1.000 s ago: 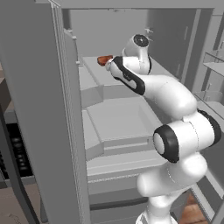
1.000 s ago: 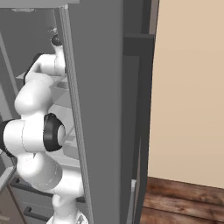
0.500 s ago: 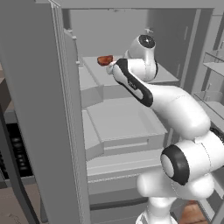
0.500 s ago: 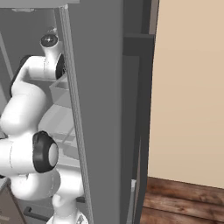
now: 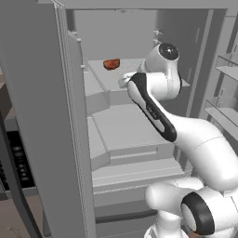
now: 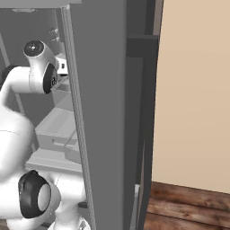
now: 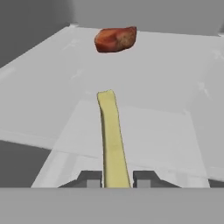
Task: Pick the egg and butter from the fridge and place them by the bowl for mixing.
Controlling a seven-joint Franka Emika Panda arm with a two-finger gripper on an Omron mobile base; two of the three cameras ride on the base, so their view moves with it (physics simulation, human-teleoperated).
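Right, you have the gripper (image 7: 117, 180) clamped on the butter (image 7: 112, 140), whose yellow-green stick runs from between the two dark fingertips (image 7: 91, 178) straight up toward twelve o'clock in the hand view. Its far end hangs over the pale grey shelf (image 7: 175, 87) inside the fridge (image 5: 42, 116). Whether the stick touches the shelf you cannot tell from here. At twelve o'clock beyond the butter sits the red-orange lump (image 7: 116, 39), well apart from the stick's tip, with bare shelf between them and more open shelf out toward three o'clock. The shelf's front lip crosses the hand view low, from about eight o'clock to four o'clock.

In the left base view the lump (image 5: 111, 63) sits at about eleven o'clock on the upper shelf, and the arm's wrist covers the hand itself. The open fridge door (image 5: 32, 139) stands close along the nine o'clock side, door racks (image 5: 228, 93) at three o'clock. In the right base view the fridge's open door (image 6: 103, 112) hides most of the inside; a beige wall (image 6: 193, 90) and wooden floor (image 6: 188, 206) lie beyond.
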